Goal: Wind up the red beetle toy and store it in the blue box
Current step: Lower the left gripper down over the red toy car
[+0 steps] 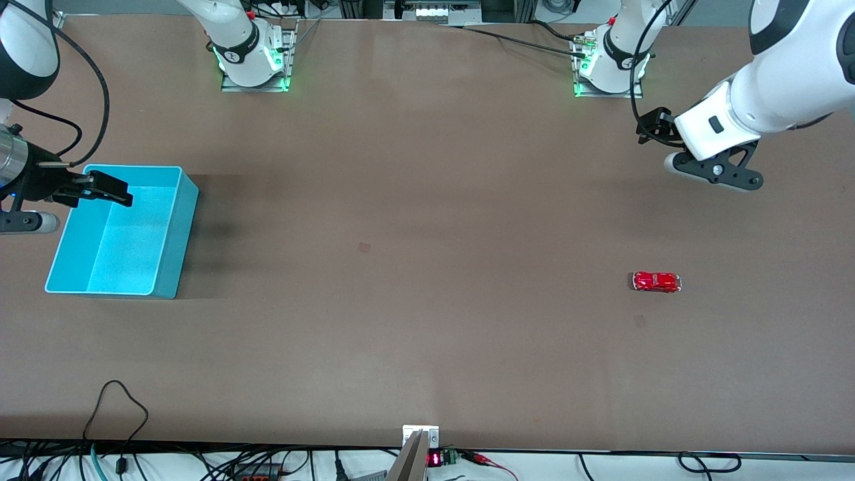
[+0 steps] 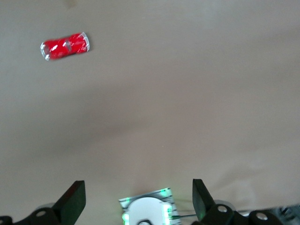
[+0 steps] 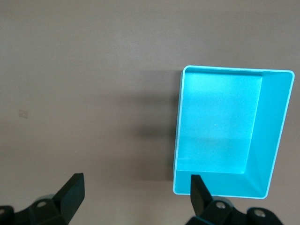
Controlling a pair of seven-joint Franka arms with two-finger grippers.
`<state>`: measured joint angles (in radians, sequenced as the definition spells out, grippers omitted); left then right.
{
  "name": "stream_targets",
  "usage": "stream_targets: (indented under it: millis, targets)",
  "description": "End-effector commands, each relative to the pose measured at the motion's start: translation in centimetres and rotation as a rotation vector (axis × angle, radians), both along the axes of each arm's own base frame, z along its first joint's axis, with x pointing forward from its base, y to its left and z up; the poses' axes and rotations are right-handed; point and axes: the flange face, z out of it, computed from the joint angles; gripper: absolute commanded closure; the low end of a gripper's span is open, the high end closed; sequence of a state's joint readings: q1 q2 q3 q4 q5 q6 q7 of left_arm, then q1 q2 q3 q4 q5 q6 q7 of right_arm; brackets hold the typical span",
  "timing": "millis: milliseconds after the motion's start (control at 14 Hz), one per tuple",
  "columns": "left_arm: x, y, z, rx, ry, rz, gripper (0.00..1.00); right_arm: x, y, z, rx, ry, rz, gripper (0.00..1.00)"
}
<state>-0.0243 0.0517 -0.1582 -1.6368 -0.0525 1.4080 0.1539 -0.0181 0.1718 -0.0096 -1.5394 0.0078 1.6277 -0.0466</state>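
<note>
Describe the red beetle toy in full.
The red beetle toy is a tiny glossy red car with a rounded body and silvery ends, looking like shiny plastic or metal. It rests flat on the bare brown table toward the left arm's end, lengthwise along the table. Nothing touches it; no gripper holds it.

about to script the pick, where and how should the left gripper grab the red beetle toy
Probably across its narrow width, from straight above. The red beetle toy sits flat on its wheels on the bare table, long axis running toward the arms' ends, so the smooth long sides suit the fingers. The left gripper is open, up over the table nearer its base, well clear.
</note>
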Motion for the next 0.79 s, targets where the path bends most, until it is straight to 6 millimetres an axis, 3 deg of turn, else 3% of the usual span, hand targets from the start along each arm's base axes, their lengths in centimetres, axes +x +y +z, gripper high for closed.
stream_targets:
  millis: [0,357,714]
  targets:
    - [1.6,1.9,-0.7,-0.035,0.014,-0.194,0.0,-0.4,-0.2,0.2,0.016,-0.006,-0.017,0.0]
    - [2.9,5.9,-3.7,-0.034,0.076,-0.594,0.0,-0.4,-0.3,-0.2,0.014,0.007,-0.016,0.0]
    - [4.5,11.2,-11.6,-0.084,0.014,-0.887,0.0,-0.4,-0.3,-0.2,0.016,0.007,-0.017,0.0]
